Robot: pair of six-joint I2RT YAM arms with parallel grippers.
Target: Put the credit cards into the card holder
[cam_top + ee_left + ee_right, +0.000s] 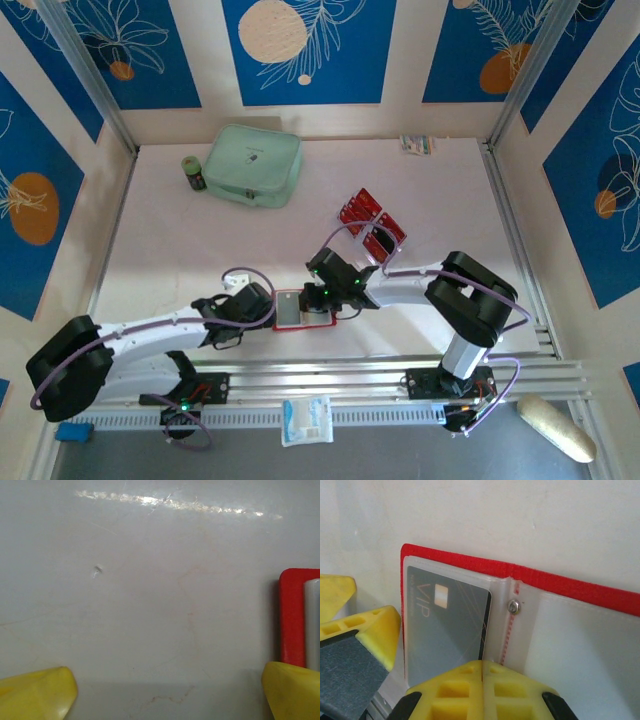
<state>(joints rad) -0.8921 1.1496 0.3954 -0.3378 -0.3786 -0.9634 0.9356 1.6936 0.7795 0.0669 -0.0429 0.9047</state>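
Red card holder partly hidden beneath right claw.

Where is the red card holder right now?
In the top view, the small red folding card holder lies open on the white table near the front edge, between the left gripper and the right gripper.

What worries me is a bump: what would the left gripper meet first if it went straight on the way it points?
Probably the bare table, between the open jaws of the left gripper. Its fingertip at the wrist view's right edge is beside the card holder and might clip it; depth is unclear.
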